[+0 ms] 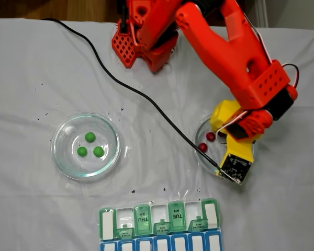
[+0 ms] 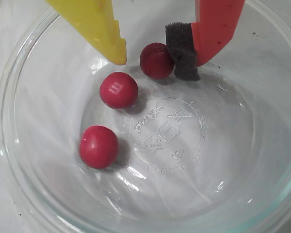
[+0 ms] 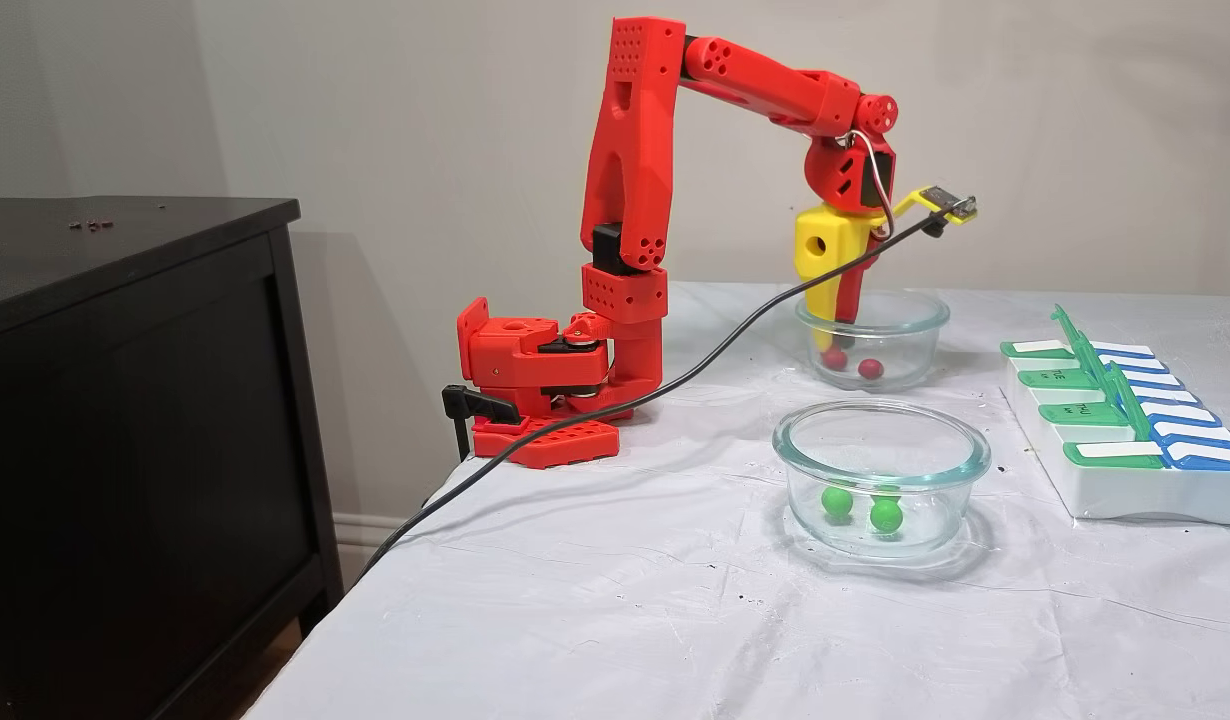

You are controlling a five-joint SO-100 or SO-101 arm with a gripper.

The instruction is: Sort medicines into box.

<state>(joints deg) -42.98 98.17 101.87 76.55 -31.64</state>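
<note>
The red arm (image 3: 635, 150) reaches over and points straight down into a glass bowl (image 2: 262, 194). Its gripper (image 2: 157, 53) hangs open around one red ball (image 2: 156, 60), which touches the foam pad. Three green balls (image 1: 90, 137) sit in the other bowl (image 1: 60, 157), near the pill box (image 1: 159, 222).

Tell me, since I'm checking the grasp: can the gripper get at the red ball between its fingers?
Probably yes. The gripper is open inside the glass dish, the red ball sits between the yellow finger and the foam pad, and nothing blocks it.
</note>
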